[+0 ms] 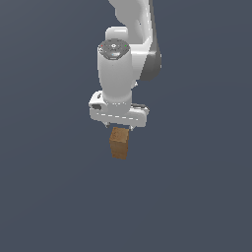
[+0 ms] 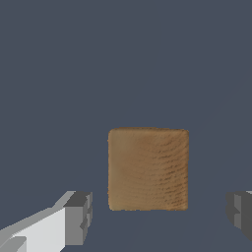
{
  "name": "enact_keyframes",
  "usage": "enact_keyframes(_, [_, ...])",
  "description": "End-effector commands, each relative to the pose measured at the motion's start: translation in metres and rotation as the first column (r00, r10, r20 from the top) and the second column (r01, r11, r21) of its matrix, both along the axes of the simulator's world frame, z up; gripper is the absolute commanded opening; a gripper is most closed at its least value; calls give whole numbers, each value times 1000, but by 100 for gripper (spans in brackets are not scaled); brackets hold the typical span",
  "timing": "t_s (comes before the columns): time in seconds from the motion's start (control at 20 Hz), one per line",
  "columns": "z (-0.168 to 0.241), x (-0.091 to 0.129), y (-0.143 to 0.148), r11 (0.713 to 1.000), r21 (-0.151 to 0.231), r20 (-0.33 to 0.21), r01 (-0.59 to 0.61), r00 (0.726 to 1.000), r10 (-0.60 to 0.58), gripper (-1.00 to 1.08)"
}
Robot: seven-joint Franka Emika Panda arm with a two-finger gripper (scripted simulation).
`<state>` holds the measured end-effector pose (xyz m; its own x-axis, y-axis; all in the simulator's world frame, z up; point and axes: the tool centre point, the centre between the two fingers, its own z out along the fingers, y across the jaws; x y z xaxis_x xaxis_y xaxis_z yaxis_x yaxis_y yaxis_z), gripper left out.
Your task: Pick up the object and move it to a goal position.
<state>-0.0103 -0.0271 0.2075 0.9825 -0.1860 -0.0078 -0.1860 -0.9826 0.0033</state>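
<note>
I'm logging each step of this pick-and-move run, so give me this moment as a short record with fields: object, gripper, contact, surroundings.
object: brown wood-textured block, standing upright just below the gripper
gripper: white gripper pointing down, directly over the block; open, with one fingertip on each side of the block in the wrist view
contact: none visible; a gap shows between each fingertip and the block
surroundings: plain dark grey background, no other things and no goal marker in view

No readable text, labels, brands, numbers or signs anywhere, in either view
</note>
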Motion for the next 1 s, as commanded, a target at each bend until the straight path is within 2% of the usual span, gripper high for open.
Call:
enact_keyframes(0.0, [-8, 5, -1, 1000, 1, 5, 13, 1000, -13, 100])
enact_keyframes(0.5, [-19, 7, -1, 1000, 2, 6, 19, 1000, -19, 100])
enact_keyframes(0.95, [-58, 6, -1, 1000, 2, 8, 21, 1000, -21, 100])
